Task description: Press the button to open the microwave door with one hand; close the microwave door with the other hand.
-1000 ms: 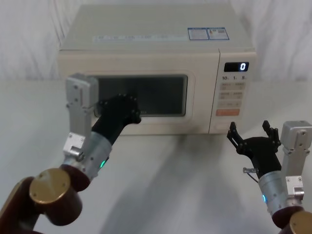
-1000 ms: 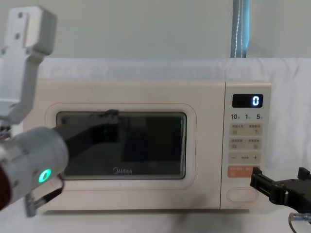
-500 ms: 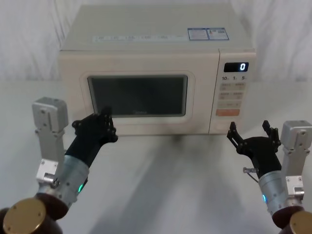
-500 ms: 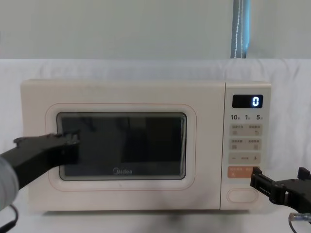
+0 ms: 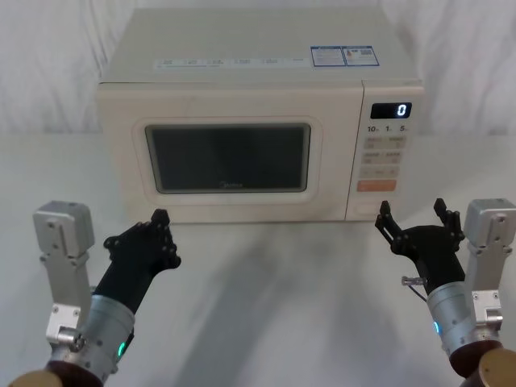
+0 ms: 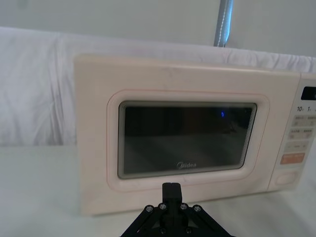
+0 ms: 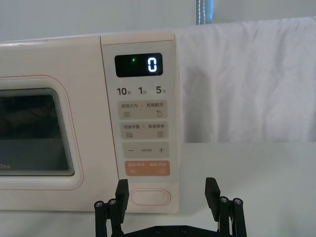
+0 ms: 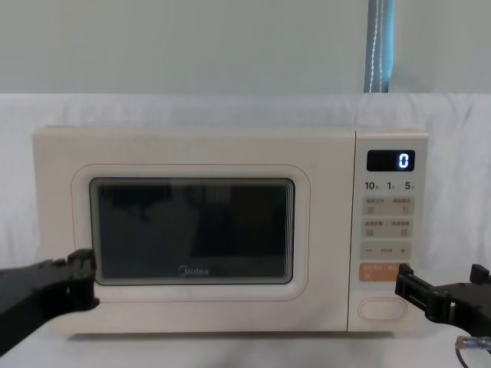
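You have the microwave (image 5: 258,121) standing at the back of the white surface (image 5: 274,298), its door (image 5: 228,157) flush with the front; the display reads 0; the wide blank button (image 7: 150,197) sits at the bottom of the control panel, under the orange key (image 7: 147,168); your right claw (image 5: 413,223) hovers just before that button with fingers spread wide, touching nothing; your left claw (image 5: 153,231) hangs low before the door's left corner, clear of it, fingers drawn narrow and holding nothing.
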